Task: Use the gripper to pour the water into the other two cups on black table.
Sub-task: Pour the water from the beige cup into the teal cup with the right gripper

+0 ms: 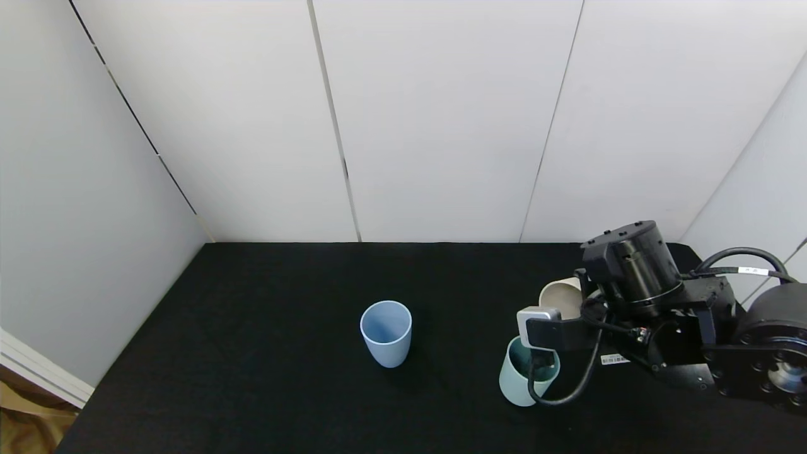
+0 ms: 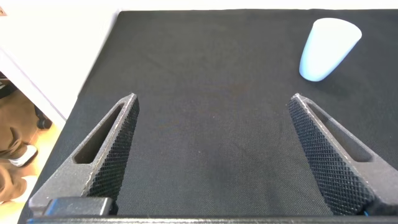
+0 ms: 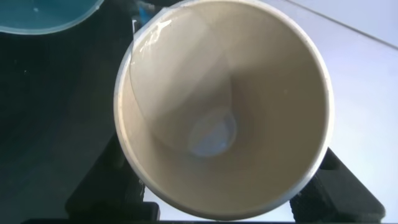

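Note:
My right gripper (image 1: 575, 301) is shut on the cream-beige cup (image 1: 558, 294) and holds it tilted, mouth toward the teal-green cup (image 1: 517, 378) just below it on the black table (image 1: 252, 353). In the right wrist view the cream cup (image 3: 267, 155) fills the frame between the gripper's (image 3: 217, 190) fingers; clear water (image 3: 168, 81) lies against its lower wall near the rim, and the teal cup's rim (image 3: 43, 15) shows beyond it. The light blue cup (image 1: 386, 333) stands upright at mid-table. My left gripper (image 2: 214, 102) is open and empty over bare table, the light blue cup (image 2: 328, 46) far ahead of it.
White wall panels (image 1: 441, 126) close the table at the back and both sides. The table's left edge (image 2: 93, 74) drops to a brown floor. The right arm's cable (image 1: 577, 384) hangs over the teal cup's rim.

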Tool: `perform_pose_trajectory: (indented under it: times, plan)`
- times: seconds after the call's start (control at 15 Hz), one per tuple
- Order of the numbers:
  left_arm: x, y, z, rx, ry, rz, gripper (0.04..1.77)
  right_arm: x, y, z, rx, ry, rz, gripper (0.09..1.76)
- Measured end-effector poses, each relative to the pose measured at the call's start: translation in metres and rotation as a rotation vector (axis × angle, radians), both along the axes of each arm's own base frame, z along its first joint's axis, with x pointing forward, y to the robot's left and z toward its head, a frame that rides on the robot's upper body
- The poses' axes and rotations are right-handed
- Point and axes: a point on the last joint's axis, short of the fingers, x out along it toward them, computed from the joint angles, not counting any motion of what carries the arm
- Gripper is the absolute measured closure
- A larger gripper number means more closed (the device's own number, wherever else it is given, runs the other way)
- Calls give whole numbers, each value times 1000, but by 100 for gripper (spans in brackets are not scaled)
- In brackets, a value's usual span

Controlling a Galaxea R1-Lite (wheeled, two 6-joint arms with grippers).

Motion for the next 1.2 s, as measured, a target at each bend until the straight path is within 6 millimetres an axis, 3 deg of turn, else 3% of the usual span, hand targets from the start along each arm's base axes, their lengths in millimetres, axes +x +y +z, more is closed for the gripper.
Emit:
perform_pose_trajectory:
  times: [1.2]
  plan:
    - [0, 0, 0, 0, 0, 0, 9, 4, 6, 1, -120, 2, 66, 60]
